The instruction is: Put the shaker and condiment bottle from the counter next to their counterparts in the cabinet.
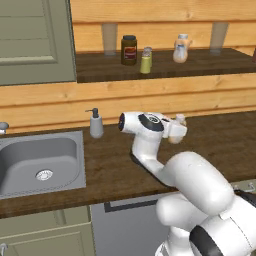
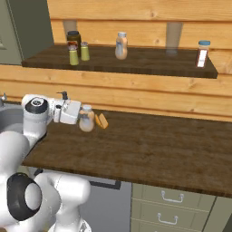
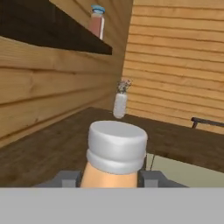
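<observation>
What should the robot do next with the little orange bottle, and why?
Probably lift it straight up. The tool looks shut on the condiment bottle, which is still below the shelf. Its twin bottle stands on the cabinet shelf above, so it needs height first.

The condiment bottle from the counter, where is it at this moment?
In the right base view the condiment bottle sits between the closed fingers of the gripper, well above the counter, just left of the orange wedge.

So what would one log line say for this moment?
pincer: shut on peach-orange rounded condiment bottle with silver-white cap | bottle: well above dark wood counter | two yellow-green shakers: on cabinet shelf
</observation>
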You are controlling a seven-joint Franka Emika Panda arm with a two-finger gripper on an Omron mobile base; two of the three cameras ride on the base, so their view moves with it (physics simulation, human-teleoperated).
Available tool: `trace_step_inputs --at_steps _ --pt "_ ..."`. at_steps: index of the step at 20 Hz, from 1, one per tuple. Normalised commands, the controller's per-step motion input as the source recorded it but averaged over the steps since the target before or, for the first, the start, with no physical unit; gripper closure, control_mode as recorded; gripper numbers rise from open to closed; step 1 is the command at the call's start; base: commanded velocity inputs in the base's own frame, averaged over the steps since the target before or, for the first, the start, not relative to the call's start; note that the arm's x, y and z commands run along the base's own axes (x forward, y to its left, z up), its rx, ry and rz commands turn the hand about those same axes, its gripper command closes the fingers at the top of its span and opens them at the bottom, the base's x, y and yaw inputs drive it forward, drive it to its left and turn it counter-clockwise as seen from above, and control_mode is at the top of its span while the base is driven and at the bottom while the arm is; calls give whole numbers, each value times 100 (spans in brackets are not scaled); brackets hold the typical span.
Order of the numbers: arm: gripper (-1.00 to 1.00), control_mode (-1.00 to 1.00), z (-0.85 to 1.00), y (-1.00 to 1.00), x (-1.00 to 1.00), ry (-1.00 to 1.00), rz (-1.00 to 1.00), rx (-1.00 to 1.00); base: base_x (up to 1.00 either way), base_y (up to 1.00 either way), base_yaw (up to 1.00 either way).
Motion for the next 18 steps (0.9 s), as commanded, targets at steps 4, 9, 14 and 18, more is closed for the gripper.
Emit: trace_step_inputs --at_steps 4,9,14,18 --pt "100 -100 86 -30 -77 -26 13 1 0 0 0" --pt "100 -100 83 -33 -67 -20 6 3 0 0 0" --pt "100 -100 77 -21 -63 -11 3 5 0 0 0" --pt "100 -100 75 -13 -58 -3 0 4 0 0 0"
